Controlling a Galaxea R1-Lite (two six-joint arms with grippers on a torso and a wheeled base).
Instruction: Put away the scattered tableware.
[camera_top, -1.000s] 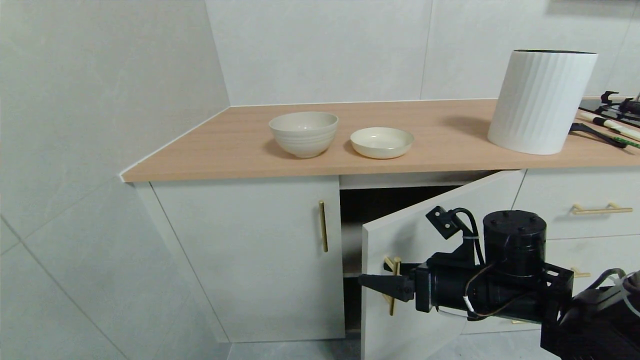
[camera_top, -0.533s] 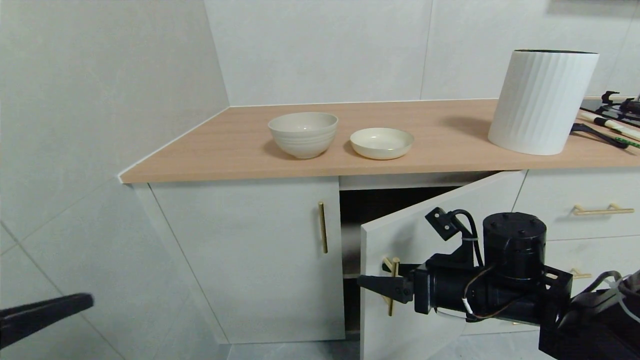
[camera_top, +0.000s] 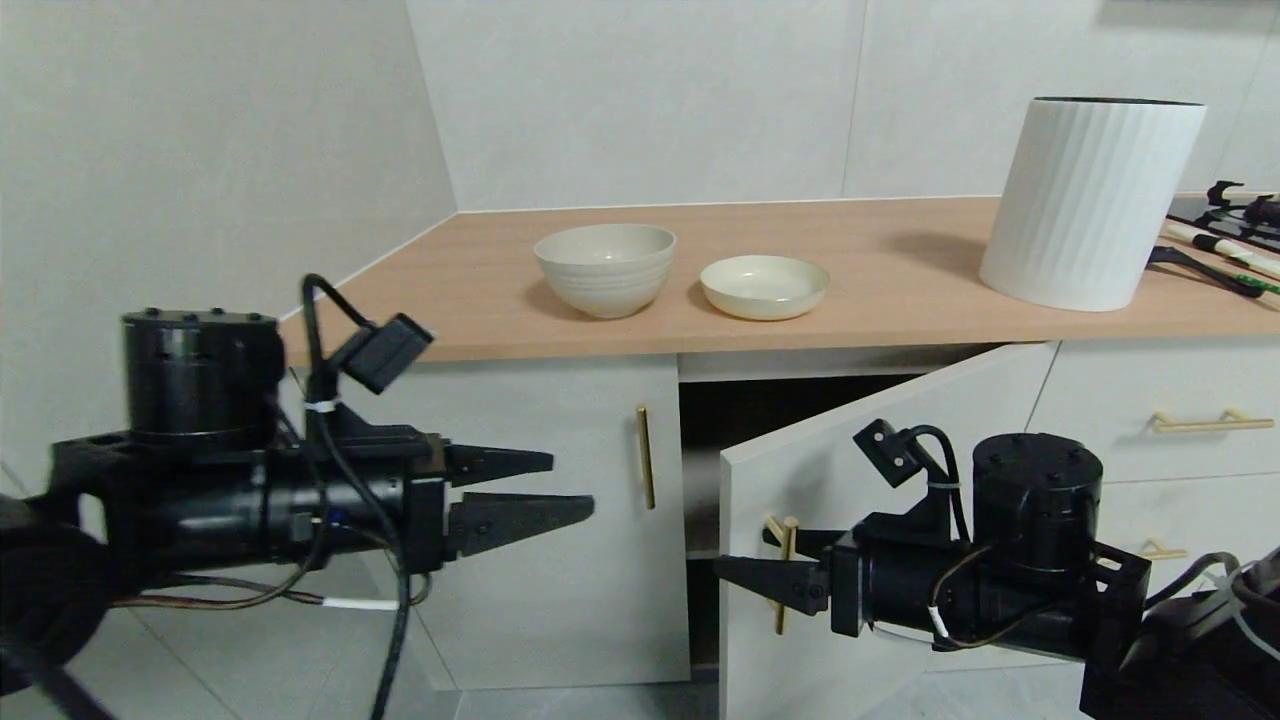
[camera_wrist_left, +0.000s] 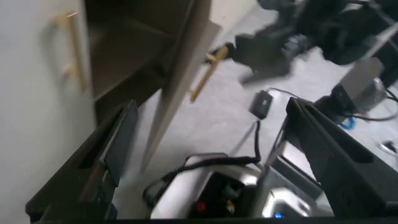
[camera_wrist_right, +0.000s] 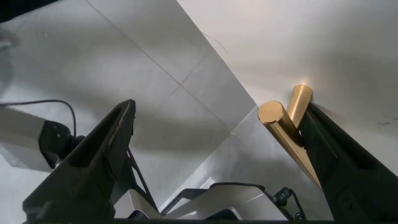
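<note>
A deep cream bowl (camera_top: 605, 268) and a shallow cream dish (camera_top: 765, 286) stand side by side on the wooden countertop (camera_top: 900, 250). Below them the right cabinet door (camera_top: 860, 480) stands ajar. My right gripper (camera_top: 742, 552) is open at that door's gold handle (camera_top: 785, 575), one finger on each side of it; the handle (camera_wrist_right: 287, 127) lies against one finger (camera_wrist_right: 339, 155) in the right wrist view. My left gripper (camera_top: 572, 485) is open and holds nothing, in front of the closed left door (camera_top: 520, 520), well below the bowl. The left wrist view shows the ajar door (camera_wrist_left: 180, 93) between that gripper's fingers.
A tall white ribbed container (camera_top: 1095, 200) stands at the counter's right, with dark utensils (camera_top: 1215, 262) and a stove edge beyond it. The closed left door has a gold handle (camera_top: 647, 455). Drawers with gold handles (camera_top: 1205, 422) sit at the right. A tiled wall closes the left side.
My left arm has come in from the lower left and moved forward in front of the left cabinet door. The right gripper stays at the door handle.
</note>
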